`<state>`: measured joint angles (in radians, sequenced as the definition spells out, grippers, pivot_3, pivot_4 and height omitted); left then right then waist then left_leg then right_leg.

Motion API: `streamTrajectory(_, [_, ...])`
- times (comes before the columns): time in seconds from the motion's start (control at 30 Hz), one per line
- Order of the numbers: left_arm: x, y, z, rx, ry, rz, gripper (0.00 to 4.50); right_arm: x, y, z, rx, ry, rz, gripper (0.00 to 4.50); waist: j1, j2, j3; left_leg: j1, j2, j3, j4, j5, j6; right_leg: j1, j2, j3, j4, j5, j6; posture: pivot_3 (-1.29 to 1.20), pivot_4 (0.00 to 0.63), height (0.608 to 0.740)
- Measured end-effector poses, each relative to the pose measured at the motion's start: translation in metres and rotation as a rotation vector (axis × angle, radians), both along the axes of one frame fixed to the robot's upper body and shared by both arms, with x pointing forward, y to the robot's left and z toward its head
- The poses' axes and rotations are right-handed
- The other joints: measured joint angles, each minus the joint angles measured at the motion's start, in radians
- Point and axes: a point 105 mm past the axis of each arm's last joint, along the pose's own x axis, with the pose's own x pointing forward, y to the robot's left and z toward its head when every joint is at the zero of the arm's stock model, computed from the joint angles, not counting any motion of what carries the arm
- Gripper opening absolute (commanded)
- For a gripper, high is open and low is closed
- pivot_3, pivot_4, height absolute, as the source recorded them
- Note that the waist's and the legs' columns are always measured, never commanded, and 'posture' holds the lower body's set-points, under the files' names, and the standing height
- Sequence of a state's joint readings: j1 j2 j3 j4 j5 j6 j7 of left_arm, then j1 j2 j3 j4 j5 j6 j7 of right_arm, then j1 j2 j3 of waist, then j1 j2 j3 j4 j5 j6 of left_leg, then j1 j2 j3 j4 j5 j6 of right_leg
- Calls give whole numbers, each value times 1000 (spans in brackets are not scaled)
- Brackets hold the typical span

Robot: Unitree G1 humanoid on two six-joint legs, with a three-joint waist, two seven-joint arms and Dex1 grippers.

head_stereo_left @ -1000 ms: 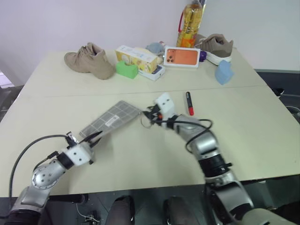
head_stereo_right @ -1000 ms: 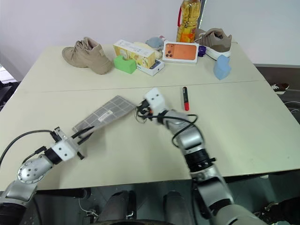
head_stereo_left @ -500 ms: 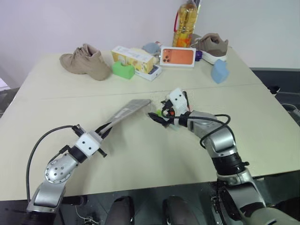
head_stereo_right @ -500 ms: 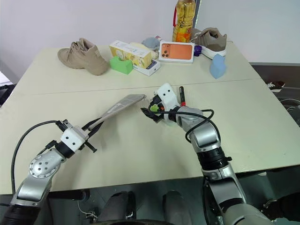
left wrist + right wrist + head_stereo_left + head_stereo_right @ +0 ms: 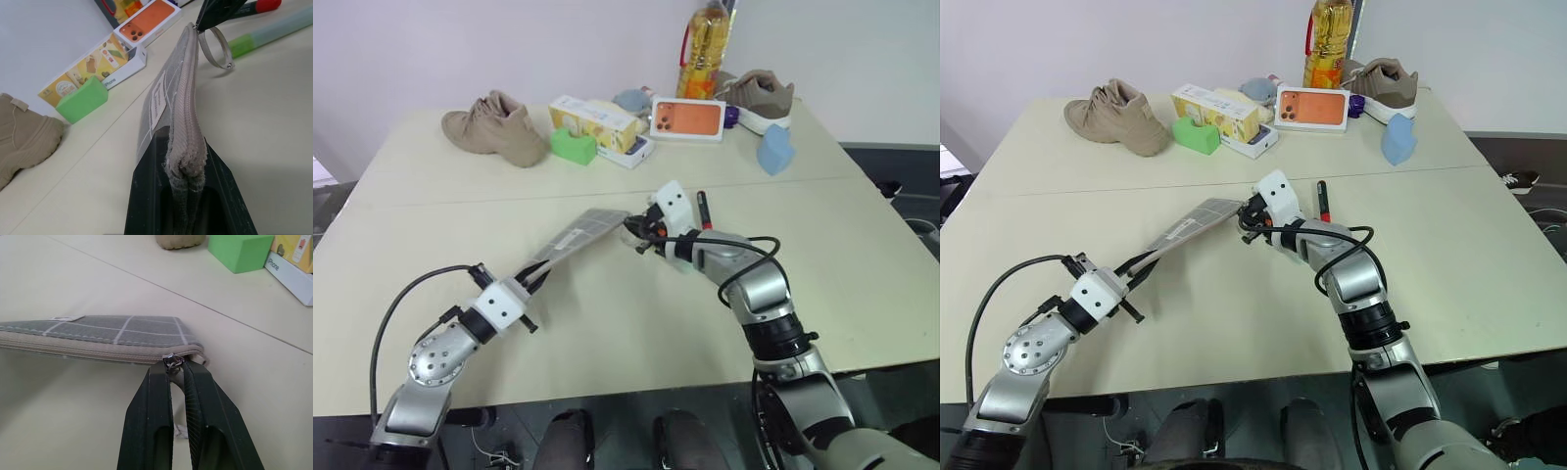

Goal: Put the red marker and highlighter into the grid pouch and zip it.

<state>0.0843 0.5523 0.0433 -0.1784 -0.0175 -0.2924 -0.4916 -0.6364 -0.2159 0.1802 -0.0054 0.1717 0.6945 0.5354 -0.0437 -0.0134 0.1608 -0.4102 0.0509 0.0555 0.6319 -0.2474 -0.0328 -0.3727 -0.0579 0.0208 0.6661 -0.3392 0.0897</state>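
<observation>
While left pincer grips grid pouch, right pincer pinches its zip

I can read "iPhone" on the side of the white box beside the green block. The pouch label is too small to read.

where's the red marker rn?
The red marker lies on the table just beyond the right gripper, right of the grid pouch, in the head views.
</observation>
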Motion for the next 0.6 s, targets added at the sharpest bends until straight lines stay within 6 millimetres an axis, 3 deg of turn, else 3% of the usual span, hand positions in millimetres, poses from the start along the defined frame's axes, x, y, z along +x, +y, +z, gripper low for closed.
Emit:
streamTrajectory(0.3, [2,-5,-1,7,-9,0,0,-15,16,3,-49,-36,89,19,1,0,0,0,0,0,0,0,0,0,0,0,0,0,0,0,150,740])
streamTrajectory(0.5, [13,-21,2,1,-47,-11,0,-58,49,8,-65,-48,323,19,1,0,0,0,0,-1,1,0,0,0,0,0,0,0,0,0,150,740])
streamTrajectory(0.6, [19,-27,2,-6,-58,-2,0,-63,51,5,-83,-26,337,19,2,0,0,0,0,-1,2,0,0,1,0,-1,0,0,0,0,150,740])
